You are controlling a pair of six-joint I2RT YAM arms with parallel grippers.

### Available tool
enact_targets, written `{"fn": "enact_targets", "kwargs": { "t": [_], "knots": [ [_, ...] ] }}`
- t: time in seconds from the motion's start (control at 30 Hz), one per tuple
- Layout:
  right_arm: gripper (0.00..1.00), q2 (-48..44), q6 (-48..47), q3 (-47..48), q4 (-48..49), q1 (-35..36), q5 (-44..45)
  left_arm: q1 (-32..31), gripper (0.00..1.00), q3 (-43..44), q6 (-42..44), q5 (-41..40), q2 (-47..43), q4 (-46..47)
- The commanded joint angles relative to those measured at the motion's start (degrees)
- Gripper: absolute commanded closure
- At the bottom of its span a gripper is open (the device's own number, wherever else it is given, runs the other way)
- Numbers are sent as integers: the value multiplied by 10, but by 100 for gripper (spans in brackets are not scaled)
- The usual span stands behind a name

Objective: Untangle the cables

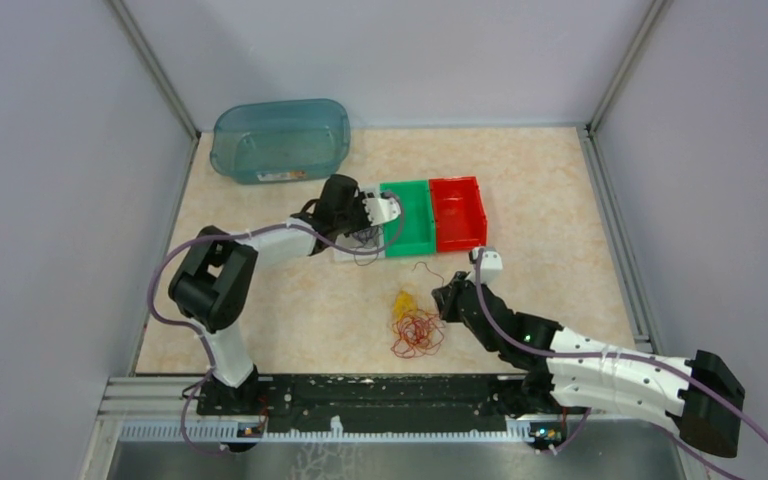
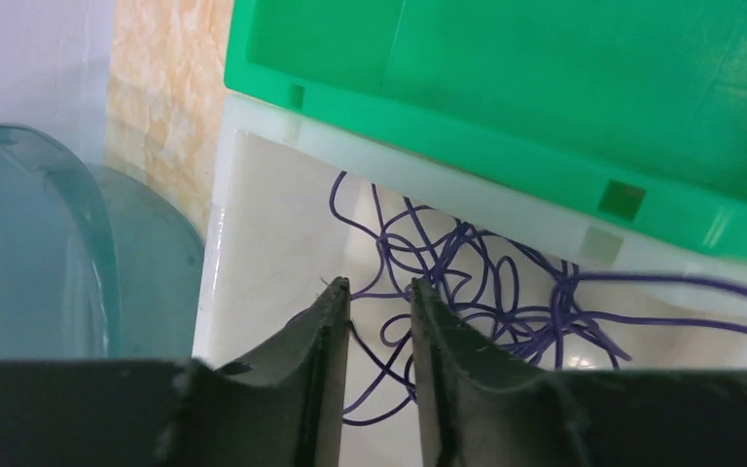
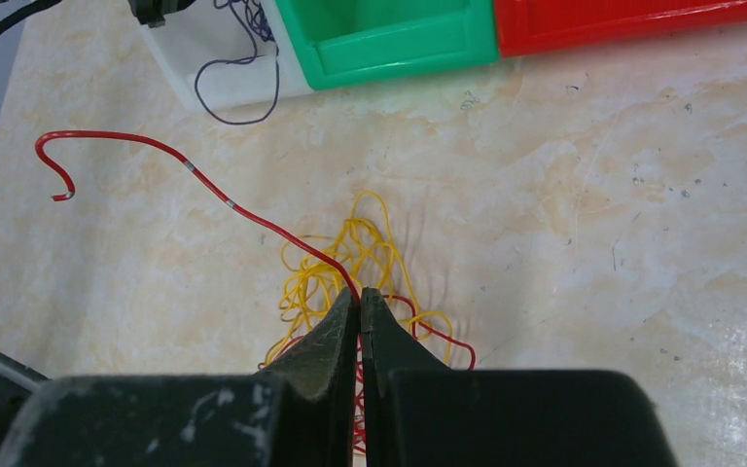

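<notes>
The purple cable lies as a loose clump inside a white bin beside the green bin. My left gripper hangs just over this clump, open, with one purple strand running between its fingers. In the top view it is at the white bin. My right gripper is shut on the red cable, whose free end curves up to the left. The yellow cable lies in a clump under the jaws, mixed with red loops. In the top view the yellow and red clumps lie left of my right gripper.
A green bin and a red bin stand side by side at the table's middle, the white bin on their left. A teal tub stands at the back left. Grey walls enclose the table.
</notes>
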Motion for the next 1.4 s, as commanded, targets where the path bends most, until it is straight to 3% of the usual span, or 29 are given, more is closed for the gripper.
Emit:
{"fn": "enact_targets", "kwargs": {
  "t": [0.0, 0.23, 0.33, 0.43, 0.6, 0.8, 1.03, 1.37],
  "knots": [
    [100, -8, -10, 30, 7, 3, 9, -1, 57, 52, -19, 23, -8, -58],
    [100, -11, -13, 31, 7, 3, 7, 10, 36, 128, -27, 96, -73, -161],
    [100, -15, -13, 31, 8, 3, 7, 19, 18, 163, -18, 119, -86, -208],
    [100, -18, -14, 30, 7, 3, 6, 31, 10, 180, -6, 139, -98, -248],
    [100, -22, -13, 27, 6, 3, 4, 42, 11, 150, 40, 221, -143, -346],
    [100, -23, -14, 27, 6, 2, 4, 26, 19, 91, 171, 330, -192, -507],
    [100, -24, -6, 23, 0, 2, 6, -38, 24, 1, 277, 245, -197, -493],
    [100, -15, -5, 34, -4, 2, 13, -47, 29, -7, 377, 184, -145, -425]
  ]
}}
